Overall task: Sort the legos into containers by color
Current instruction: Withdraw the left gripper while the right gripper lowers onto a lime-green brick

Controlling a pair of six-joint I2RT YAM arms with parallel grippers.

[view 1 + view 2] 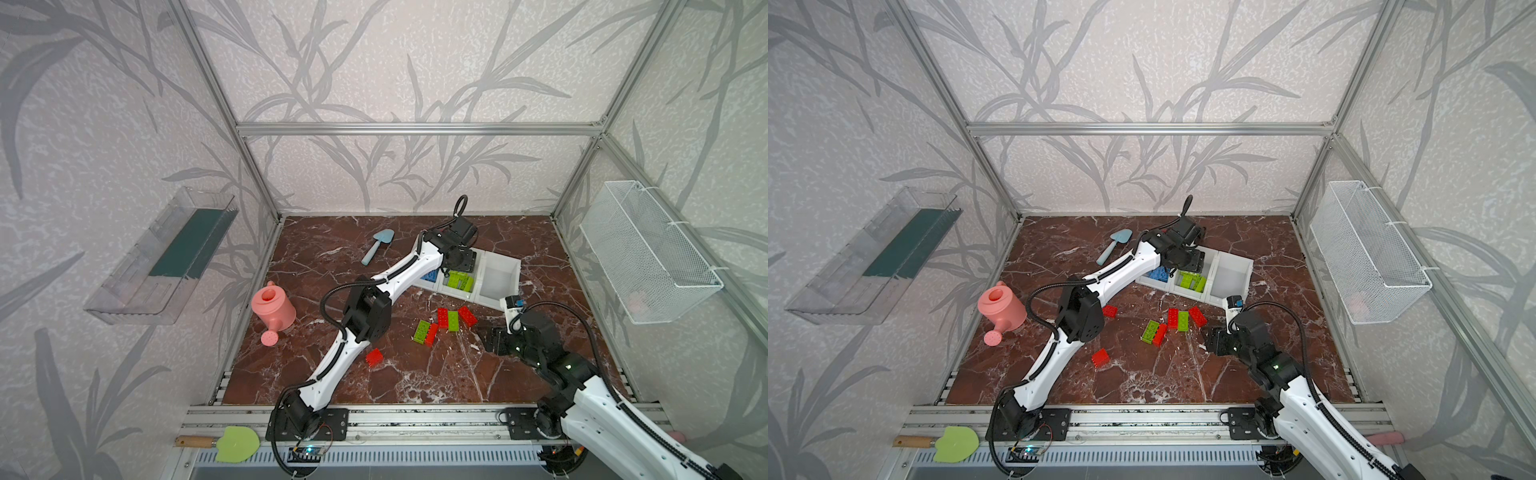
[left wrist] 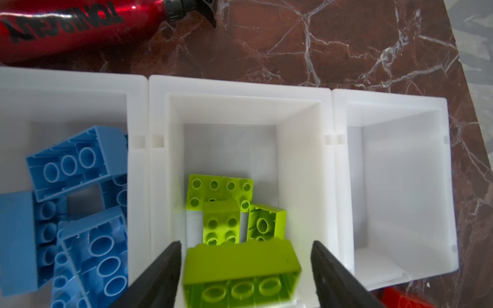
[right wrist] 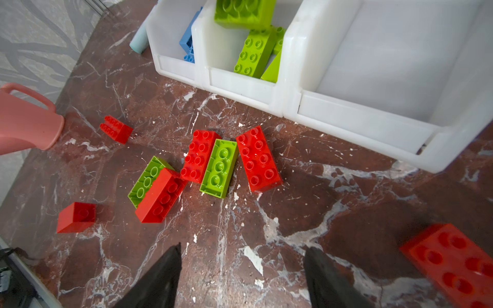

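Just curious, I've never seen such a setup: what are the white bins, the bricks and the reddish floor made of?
White bins: probably moulded plastic, smooth, faintly translucent walls. Bricks: hard glossy plastic, highlights on the studs. Floor: looks like red-brown marble with white veins, possibly only a printed sheet.

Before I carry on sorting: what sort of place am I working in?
Probably a staged robot test cell, not a real home: an aluminium frame holding leaf-patterned wall panels, a marble-look floor, and props like a pink watering can.
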